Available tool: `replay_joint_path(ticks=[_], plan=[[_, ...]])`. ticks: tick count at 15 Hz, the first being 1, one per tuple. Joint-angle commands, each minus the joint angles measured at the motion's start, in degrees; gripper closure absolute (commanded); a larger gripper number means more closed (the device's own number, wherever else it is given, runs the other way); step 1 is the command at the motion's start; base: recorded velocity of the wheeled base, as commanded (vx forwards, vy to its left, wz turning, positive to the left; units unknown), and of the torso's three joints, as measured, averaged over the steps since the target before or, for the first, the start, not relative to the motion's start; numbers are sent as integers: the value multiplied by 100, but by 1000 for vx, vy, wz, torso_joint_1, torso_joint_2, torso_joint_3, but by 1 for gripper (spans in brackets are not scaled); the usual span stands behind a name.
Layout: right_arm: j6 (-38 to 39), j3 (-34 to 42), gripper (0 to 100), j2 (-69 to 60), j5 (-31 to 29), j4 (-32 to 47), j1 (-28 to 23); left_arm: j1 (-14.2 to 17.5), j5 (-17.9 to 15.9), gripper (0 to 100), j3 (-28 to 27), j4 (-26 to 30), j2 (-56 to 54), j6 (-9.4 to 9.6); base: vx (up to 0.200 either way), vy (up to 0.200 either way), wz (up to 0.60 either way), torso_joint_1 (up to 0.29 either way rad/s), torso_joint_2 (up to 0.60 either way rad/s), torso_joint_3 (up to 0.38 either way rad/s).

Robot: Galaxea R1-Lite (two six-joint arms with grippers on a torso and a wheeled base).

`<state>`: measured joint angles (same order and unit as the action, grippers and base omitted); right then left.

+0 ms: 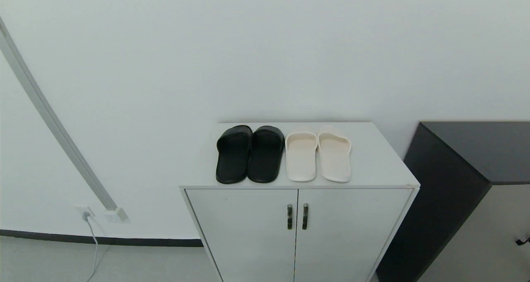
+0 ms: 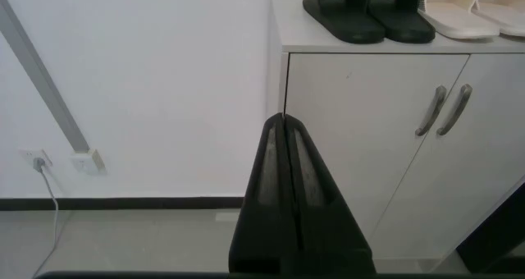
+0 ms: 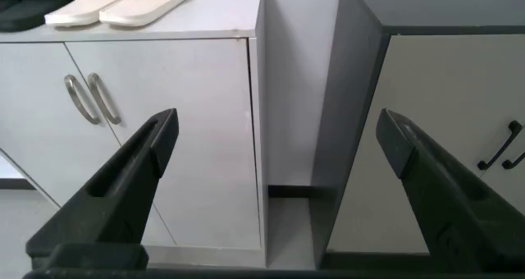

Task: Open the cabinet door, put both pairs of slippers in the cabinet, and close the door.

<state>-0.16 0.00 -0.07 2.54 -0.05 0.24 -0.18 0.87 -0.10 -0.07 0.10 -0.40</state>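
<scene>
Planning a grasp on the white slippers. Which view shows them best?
Head view: both white slippers lie whole on the cabinet top, right of the black pair. The left wrist view crops them at its edge; the right wrist view catches just their near ends.

On top of the white cabinet (image 1: 385, 162) lie black slippers (image 1: 248, 155) and cream slippers (image 1: 308, 160), side by side.

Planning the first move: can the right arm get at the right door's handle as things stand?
Probably yes: the right gripper is open and nothing stands between it and the right door handle on the cabinet.
</scene>
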Motion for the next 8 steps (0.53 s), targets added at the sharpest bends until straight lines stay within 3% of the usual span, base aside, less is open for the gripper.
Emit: replay_joint_path(ticks=[1,5,6,8], plan=[[-2,0,0,7,1,-4,2,1,-16,100,1,-1,-1,14,0,0,0,0,0,0],[-19,-9,0,7,-157,-92,2,1,-16,100,1,-1,-1,31,0,0,0,0,0,0],[130,-422,0,7,-139,-435,2,1,-16,100,1,-1,-1,31,0,0,0,0,0,0],[-116,-1274,0,605,291,-39,20,1,-16,100,1,-1,-1,31,0,0,0,0,0,0]])
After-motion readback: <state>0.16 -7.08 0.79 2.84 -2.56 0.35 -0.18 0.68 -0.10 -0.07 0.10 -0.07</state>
